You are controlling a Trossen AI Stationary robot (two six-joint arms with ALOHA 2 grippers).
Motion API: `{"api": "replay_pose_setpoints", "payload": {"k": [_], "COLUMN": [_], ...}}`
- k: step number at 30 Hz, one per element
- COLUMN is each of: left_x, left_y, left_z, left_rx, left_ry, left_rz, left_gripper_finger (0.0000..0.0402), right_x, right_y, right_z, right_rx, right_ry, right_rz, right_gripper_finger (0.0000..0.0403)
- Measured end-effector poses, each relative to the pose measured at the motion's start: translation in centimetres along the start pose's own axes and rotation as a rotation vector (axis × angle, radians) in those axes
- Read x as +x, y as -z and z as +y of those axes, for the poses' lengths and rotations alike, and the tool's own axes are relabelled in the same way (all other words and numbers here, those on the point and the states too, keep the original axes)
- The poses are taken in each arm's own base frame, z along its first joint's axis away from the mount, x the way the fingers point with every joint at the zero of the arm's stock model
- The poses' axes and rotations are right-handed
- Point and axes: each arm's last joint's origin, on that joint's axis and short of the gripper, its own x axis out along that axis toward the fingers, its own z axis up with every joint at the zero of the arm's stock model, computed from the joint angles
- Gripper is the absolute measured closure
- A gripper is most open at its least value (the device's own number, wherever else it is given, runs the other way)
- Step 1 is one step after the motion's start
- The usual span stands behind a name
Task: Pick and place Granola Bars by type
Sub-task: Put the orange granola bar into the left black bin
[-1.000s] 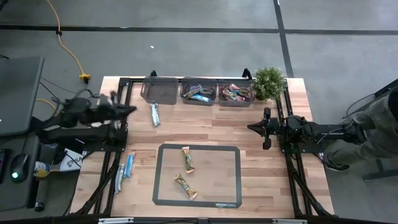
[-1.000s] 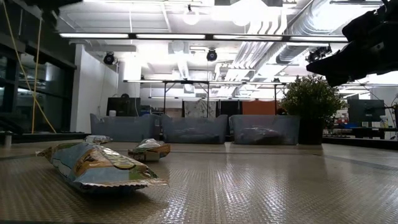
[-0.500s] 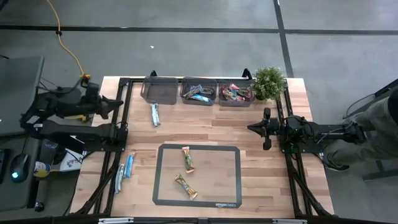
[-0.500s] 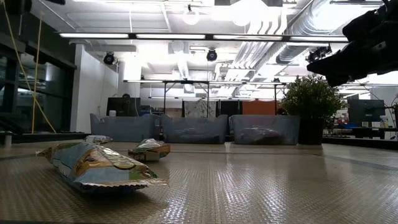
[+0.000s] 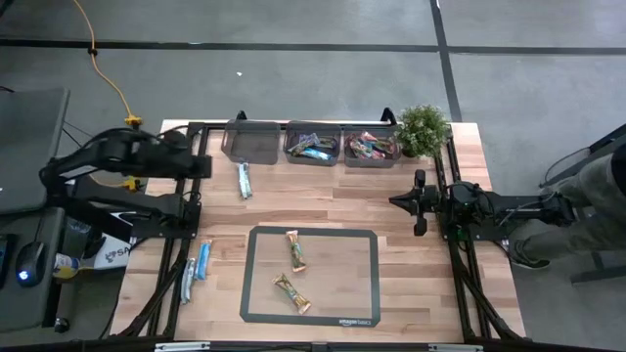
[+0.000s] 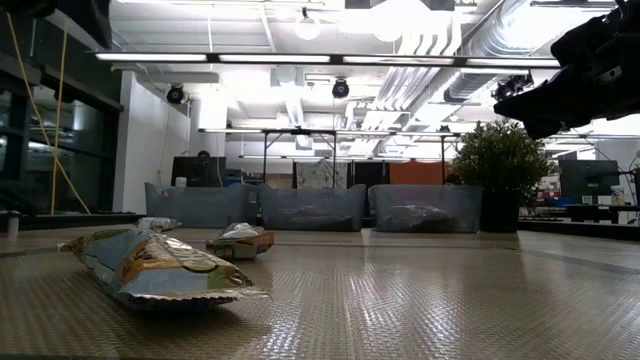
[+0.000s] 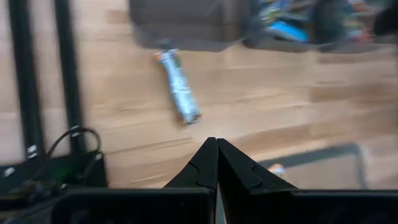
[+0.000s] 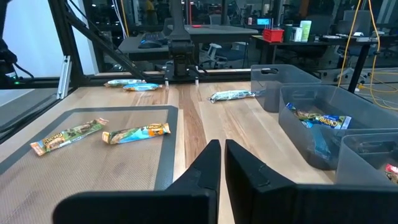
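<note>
Two tan-green Granola Bars (image 5: 294, 250) (image 5: 291, 292) lie flat on the dark mat (image 5: 367, 293). A pale blue-white bar (image 5: 244, 180) lies on the wood in front of the bins, and two bright blue bars (image 5: 203, 259) lie near the table's left edge. My left gripper (image 5: 207, 167) is shut and hangs above the table's left side, slanting down toward the pale bar (image 7: 179, 94). My right gripper (image 5: 393, 200) is shut with nothing in it. It points level over the table's right side, across the wood between the mat and the bins.
Three clear grey bins stand in a row at the far edge: the left one (image 5: 252, 142) shows no bars, the middle one (image 5: 313, 145) holds blue bars, the right one (image 5: 370, 147) red-pink ones. A potted plant (image 5: 423, 129) stands right of them. A person sits beyond the right edge.
My left arm has sunk slightly but is still raised at the table's left edge. Its gripper has rolled and tipped down toward the tabletop, and has stayed shut. The bars have not moved.
</note>
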Motion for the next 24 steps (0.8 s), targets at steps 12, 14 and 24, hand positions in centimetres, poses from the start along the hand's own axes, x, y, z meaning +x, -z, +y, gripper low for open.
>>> {"api": "replay_pose_setpoints", "payload": {"k": [12,14,24], "left_x": [6.2,7.3,11.4], "left_y": [1.2,1.5,1.7], "left_z": [-6.1,-7.0,-9.1], "left_rx": [0.05,0.098,0.133], "left_ry": [-0.182,-0.191,-0.302], "left_rz": [0.124,0.168,0.244], "left_gripper_finger": [0.04,0.0393,0.026], "right_x": [0.0,0.0,0.0], "right_y": [0.0,0.0,0.0], "right_z": [0.0,0.0,0.0], "right_rx": [0.0,0.0,0.0], "right_ry": [0.0,-0.001,-0.001], "right_rz": [-0.001,-0.001,-0.002], "right_gripper_finger": [0.0395,0.0397,0.0397]}}
